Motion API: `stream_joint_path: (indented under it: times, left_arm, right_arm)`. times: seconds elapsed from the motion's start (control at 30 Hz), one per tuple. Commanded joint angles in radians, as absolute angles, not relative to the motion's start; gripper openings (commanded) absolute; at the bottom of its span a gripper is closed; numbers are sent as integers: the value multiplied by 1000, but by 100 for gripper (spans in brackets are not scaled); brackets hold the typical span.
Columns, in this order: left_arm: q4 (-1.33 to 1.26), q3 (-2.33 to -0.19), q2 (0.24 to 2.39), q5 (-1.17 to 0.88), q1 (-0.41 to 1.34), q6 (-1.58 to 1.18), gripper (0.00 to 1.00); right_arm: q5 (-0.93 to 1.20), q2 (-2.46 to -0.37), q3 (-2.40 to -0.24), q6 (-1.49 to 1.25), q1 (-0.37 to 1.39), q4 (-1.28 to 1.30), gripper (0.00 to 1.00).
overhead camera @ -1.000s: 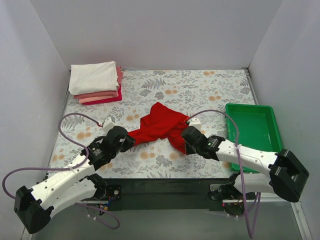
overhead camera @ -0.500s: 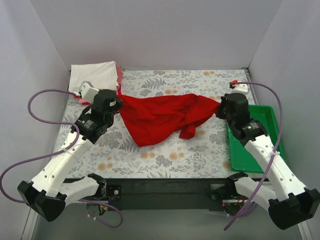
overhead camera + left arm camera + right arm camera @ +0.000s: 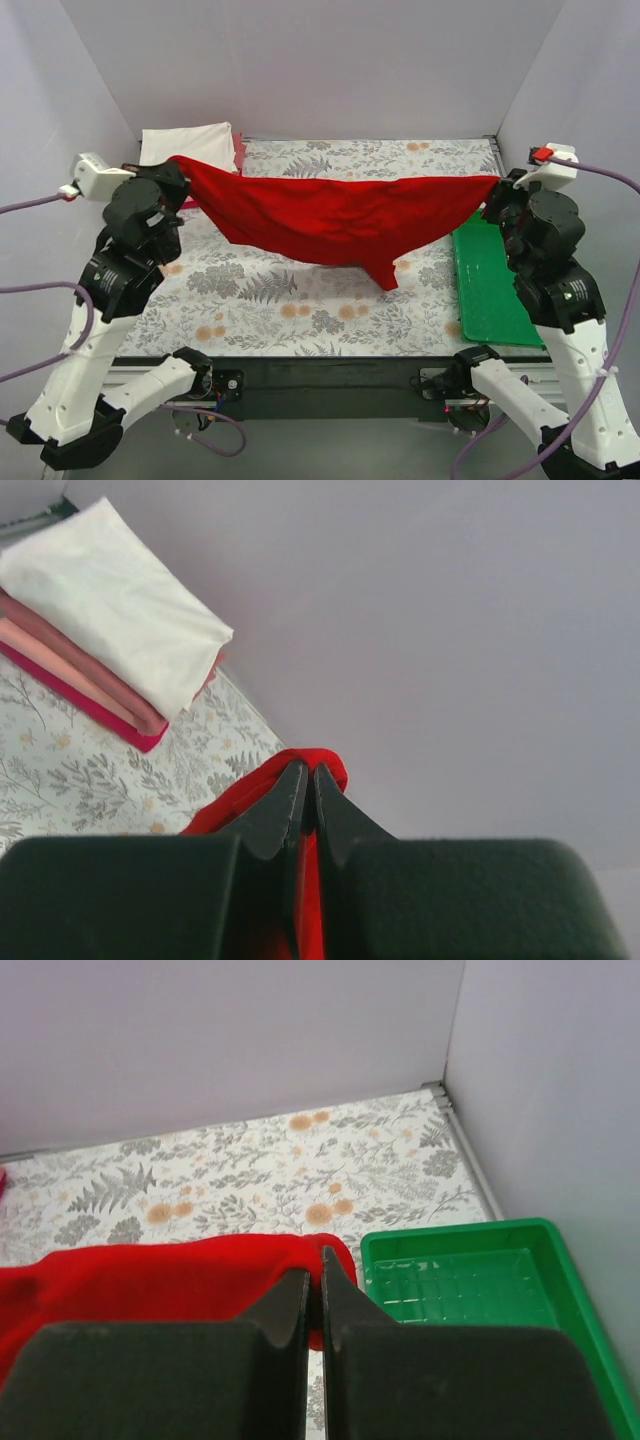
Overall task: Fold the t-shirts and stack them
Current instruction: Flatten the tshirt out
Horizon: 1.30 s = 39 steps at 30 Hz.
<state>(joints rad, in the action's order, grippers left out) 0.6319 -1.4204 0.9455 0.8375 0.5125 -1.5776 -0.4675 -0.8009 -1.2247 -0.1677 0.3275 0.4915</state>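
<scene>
The bright red t-shirt (image 3: 330, 215) hangs stretched in the air between my two grippers, sagging in the middle, with a loose end (image 3: 383, 272) drooping toward the table. My left gripper (image 3: 176, 163) is shut on its left corner, which shows as red cloth (image 3: 322, 765) at the fingertips in the left wrist view. My right gripper (image 3: 497, 183) is shut on its right corner; the red cloth (image 3: 150, 1280) shows there too. A folded stack of t-shirts (image 3: 190, 146), white on top with salmon pink and crimson beneath (image 3: 80, 675), lies at the back left corner.
A green plastic tray (image 3: 485, 290) lies at the right edge of the flowered table cover (image 3: 280, 290), partly under my right arm; it also shows in the right wrist view (image 3: 470, 1280). Grey walls close in the back and both sides.
Both grippers have risen and moved apart toward the side walls. The red t-shirt went from a crumpled heap on the table to a taut span held in the air.
</scene>
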Motion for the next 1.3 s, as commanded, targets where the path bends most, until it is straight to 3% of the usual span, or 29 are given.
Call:
stream_joint_path:
  times: [0.0,0.3,0.5,0.7,0.87,1.07,1.27]
  left_arm:
    - [621,-1474,850,946,508,-1500,0]
    - [537,-1592,721,988,509,-1329,0]
    - [471,-1672,761,1022,509,-1209,0]
    - [329,-1583,908,1162,597,-1026,0]
    - [177,-1410,1001,1147,591,-986,0]
    - [255,-1385,1348,766,384,-1181,0]
    - [75,-1515,1771,618,359,-1120,0]
  right_arm:
    - [-545,-744,-1316,-108,324,500,1]
    - [-483,-667,-1498,-78,324,557,1]
    - [-330,-653,-1546,-78,324,587,1]
    - [-293,-667,-1419,-112,324,589,1]
    - [-285,-724,-1151,-156,324,572,1]
    - [-284,-848,-839,-213,307,430,1]
    - [-149,-1069,-744,-210,193,252,1]
